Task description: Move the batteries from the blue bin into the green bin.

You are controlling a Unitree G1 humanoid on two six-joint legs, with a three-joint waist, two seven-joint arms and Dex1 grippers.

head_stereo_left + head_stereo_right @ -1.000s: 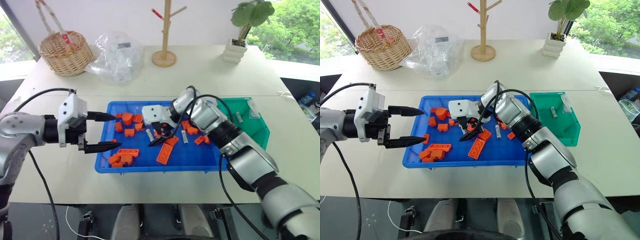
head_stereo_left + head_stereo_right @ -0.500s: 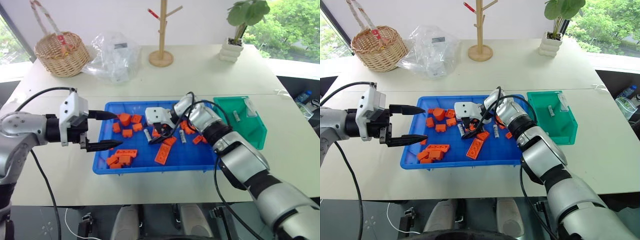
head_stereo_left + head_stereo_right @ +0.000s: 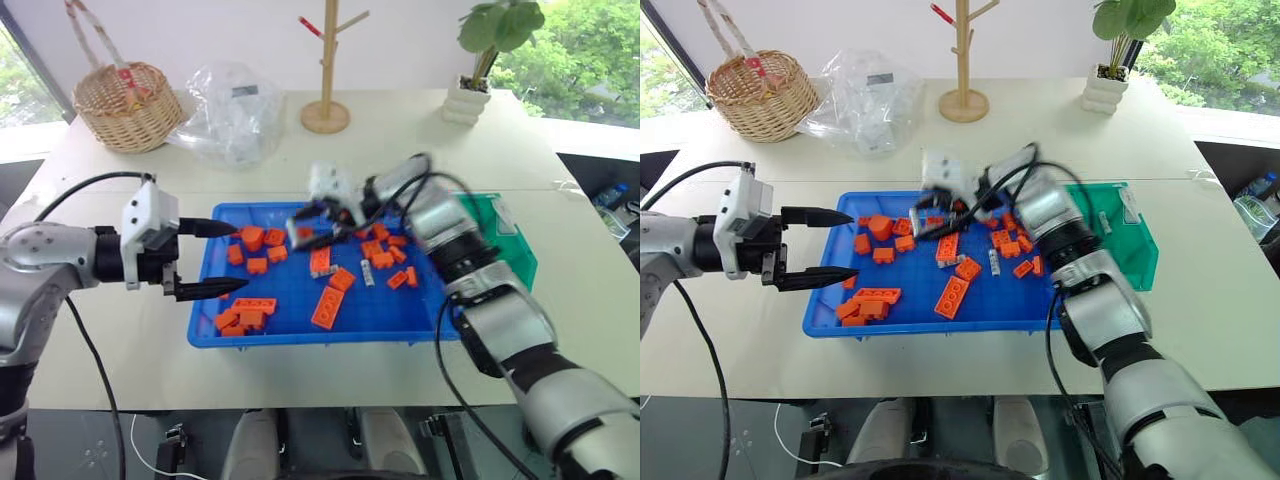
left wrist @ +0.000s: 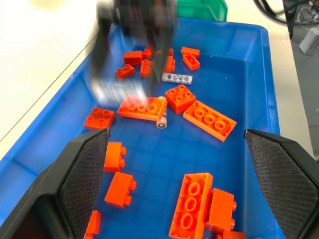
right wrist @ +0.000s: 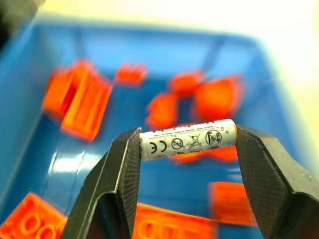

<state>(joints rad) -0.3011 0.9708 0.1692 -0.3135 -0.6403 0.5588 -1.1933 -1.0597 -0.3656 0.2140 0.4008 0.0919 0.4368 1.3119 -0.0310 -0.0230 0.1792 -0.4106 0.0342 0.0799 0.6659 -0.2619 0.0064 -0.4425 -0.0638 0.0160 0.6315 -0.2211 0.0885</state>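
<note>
On the desk (image 3: 110,370) before me sits the blue bin (image 3: 300,325), with the green bin (image 3: 515,262) touching its right side. Bricks (image 3: 328,307) and batteries (image 3: 368,272) lie scattered in the blue bin. Behind it stand a basket (image 3: 130,105) at left, a bag (image 3: 235,110), a wooden stand (image 3: 328,115) and a plant (image 3: 472,100) at right.

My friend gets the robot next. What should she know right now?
Right gripper: shut end to end on a battery, above the blue bin.
Left gripper: open, holding nothing, at the blue bin's left edge.
Two more batteries lie in the blue bin among the orange bricks.
Green bin: a battery already inside.
Still to do: drop the held one in green, then fetch the others.
</note>
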